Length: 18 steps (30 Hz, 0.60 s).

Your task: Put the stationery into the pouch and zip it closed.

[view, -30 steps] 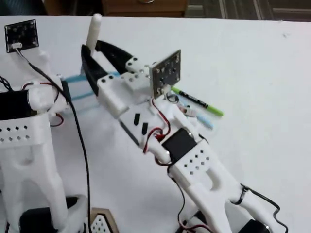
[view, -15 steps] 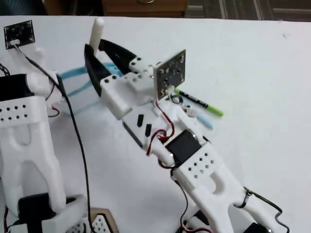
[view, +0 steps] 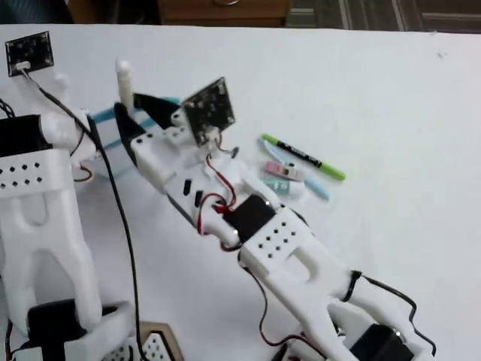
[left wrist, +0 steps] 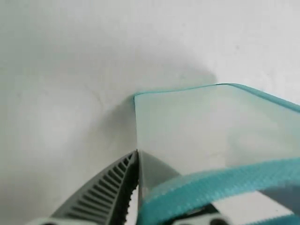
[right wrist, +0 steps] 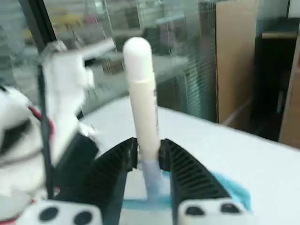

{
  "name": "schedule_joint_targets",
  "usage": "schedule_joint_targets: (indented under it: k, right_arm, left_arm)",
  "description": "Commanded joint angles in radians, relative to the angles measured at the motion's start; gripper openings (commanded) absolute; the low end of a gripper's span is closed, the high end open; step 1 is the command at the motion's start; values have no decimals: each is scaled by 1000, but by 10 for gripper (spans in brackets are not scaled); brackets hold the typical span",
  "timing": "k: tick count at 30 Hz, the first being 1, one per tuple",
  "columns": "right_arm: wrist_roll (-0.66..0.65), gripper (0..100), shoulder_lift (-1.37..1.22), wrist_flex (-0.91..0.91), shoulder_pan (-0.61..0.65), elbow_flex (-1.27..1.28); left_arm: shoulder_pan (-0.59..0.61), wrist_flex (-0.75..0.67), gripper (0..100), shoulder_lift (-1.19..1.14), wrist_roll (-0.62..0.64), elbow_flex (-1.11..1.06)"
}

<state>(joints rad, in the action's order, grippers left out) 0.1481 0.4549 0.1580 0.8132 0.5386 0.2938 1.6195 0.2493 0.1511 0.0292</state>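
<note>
A clear pouch with teal trim is pinched at its edge by my left gripper, which is shut on it. In the high view the pouch shows as teal lines between the two arms. My right gripper is shut on a white marker that stands upright between its black fingers. From above, the marker and right gripper hang right at the pouch. A green pen, a light blue pen and a small pink and teal item lie on the table.
The left arm stands at the left edge, with its body close beside the right gripper. The white table stretches wide to the right. A wooden cabinet lies beyond the far edge.
The right arm has swung left with the marker, ending at the pouch and uncovering the loose stationery. The left arm shifted slightly in the first half second, then held still.
</note>
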Motion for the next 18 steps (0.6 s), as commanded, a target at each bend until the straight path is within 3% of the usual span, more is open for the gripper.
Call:
schedule_joint_targets:
  k: [1, 4, 10, 18]
  right_arm:
    - [-6, 276, 4, 108, -5, -40]
    - [-5, 390, 33, 209, -10, -95]
    - [-5, 375, 105, 297, -68, -222]
    - [-17, 378, 56, 656, -420, -322]
  left_arm:
    - [4, -8, 24, -22, 9, 3]
    - [2, -8, 24, -22, 9, 5]
    - [2, -8, 24, -21, 9, 5]
    - [5, -5, 24, -21, 8, 5]
